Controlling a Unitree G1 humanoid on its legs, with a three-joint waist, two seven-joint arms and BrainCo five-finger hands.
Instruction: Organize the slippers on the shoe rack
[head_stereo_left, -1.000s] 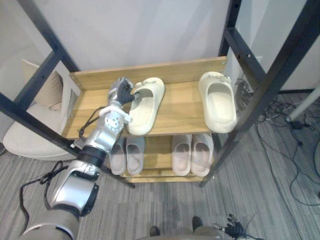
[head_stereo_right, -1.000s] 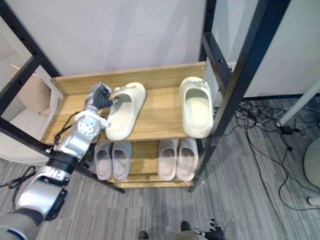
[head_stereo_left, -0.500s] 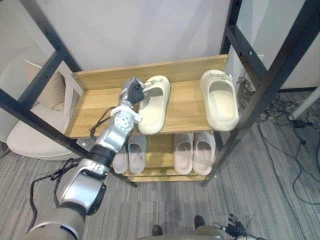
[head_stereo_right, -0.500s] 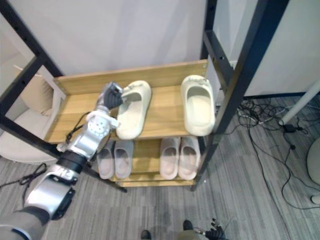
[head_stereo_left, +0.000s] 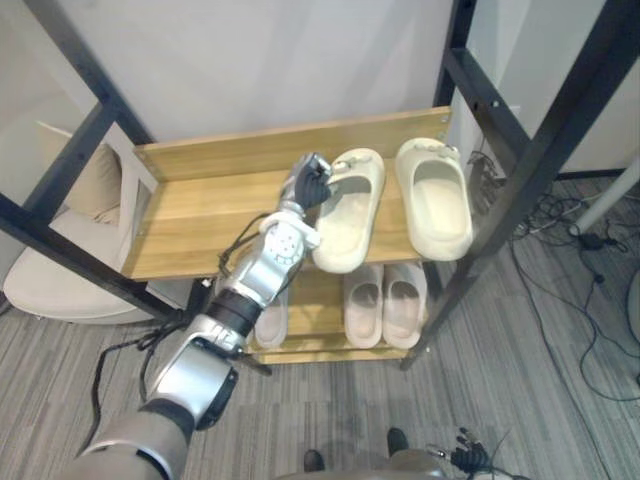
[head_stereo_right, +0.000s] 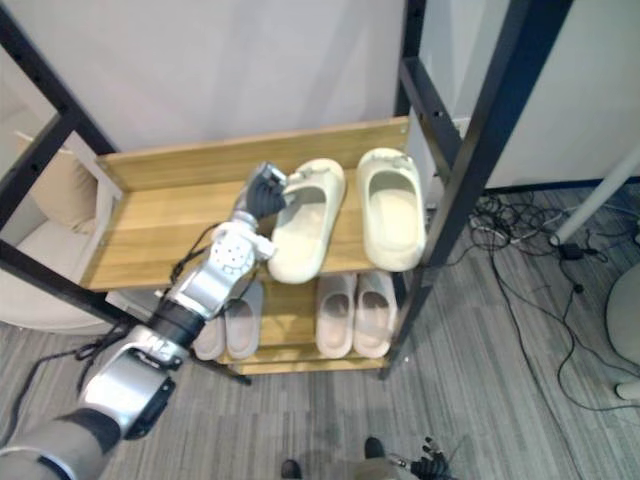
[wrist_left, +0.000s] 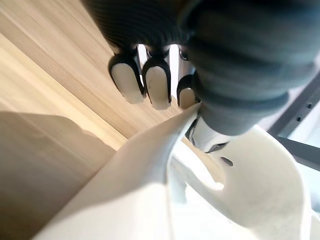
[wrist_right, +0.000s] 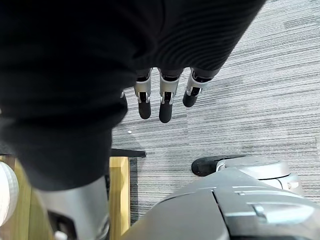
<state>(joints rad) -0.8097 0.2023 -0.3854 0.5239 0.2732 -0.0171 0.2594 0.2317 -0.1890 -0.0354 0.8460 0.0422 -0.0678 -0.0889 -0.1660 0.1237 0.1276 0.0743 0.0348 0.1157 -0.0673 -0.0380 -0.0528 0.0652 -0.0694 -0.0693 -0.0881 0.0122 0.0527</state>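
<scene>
Two cream slippers lie on the wooden top shelf (head_stereo_left: 195, 215) of the shoe rack. My left hand (head_stereo_left: 308, 182) is shut on the upper edge of the left cream slipper (head_stereo_left: 348, 218), its fingers (wrist_left: 150, 85) curled over the rim of that slipper (wrist_left: 150, 200). This slipper lies slightly slanted, close beside the right cream slipper (head_stereo_left: 436, 200), which points straight out at the shelf's right end. My right hand (wrist_right: 160, 102) hangs low over the floor with its fingers straight and holds nothing.
Two pairs of pale slippers (head_stereo_left: 385, 305) stand on the lower shelf, one pair partly behind my left arm. Black metal posts (head_stereo_left: 520, 190) frame the rack. A cream cushioned seat (head_stereo_left: 55, 260) is at the left, and cables (head_stereo_left: 590, 240) lie on the floor at the right.
My left hand has slid the left cream slipper rightward along the top shelf, from the shelf's middle to close beside the right slipper. The right hand has stayed put.
</scene>
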